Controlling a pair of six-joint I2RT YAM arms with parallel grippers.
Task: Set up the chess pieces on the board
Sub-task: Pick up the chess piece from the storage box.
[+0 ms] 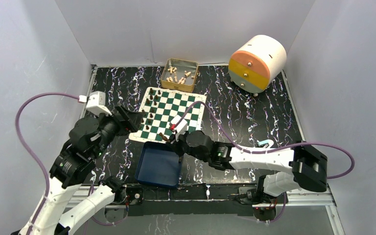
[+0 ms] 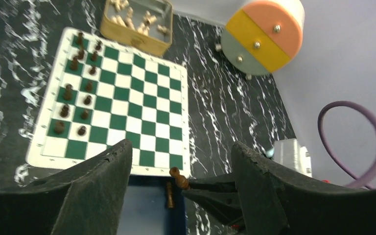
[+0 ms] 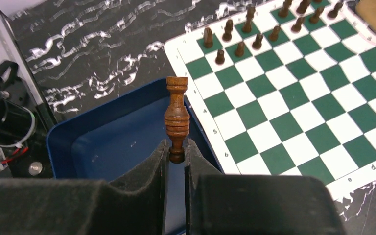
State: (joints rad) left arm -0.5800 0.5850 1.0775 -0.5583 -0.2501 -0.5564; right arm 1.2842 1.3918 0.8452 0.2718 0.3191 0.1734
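Over the blue rectangular tray (image 3: 85,147), the right gripper (image 3: 176,149) pinches a dark-brown wooden chess piece (image 3: 176,115); the left gripper (image 2: 181,149), wide open and empty, faces the green-and-white checkered board (image 2: 127,98).

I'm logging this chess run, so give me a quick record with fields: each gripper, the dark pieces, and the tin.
right gripper: shut on a dark chess piece, gripped by one end, above the blue tray
left gripper: open, holding nothing, at the left edge of the board
dark pieces: standing in two files along the board's left side
gold tin: holds cream pieces, past the board's far edge
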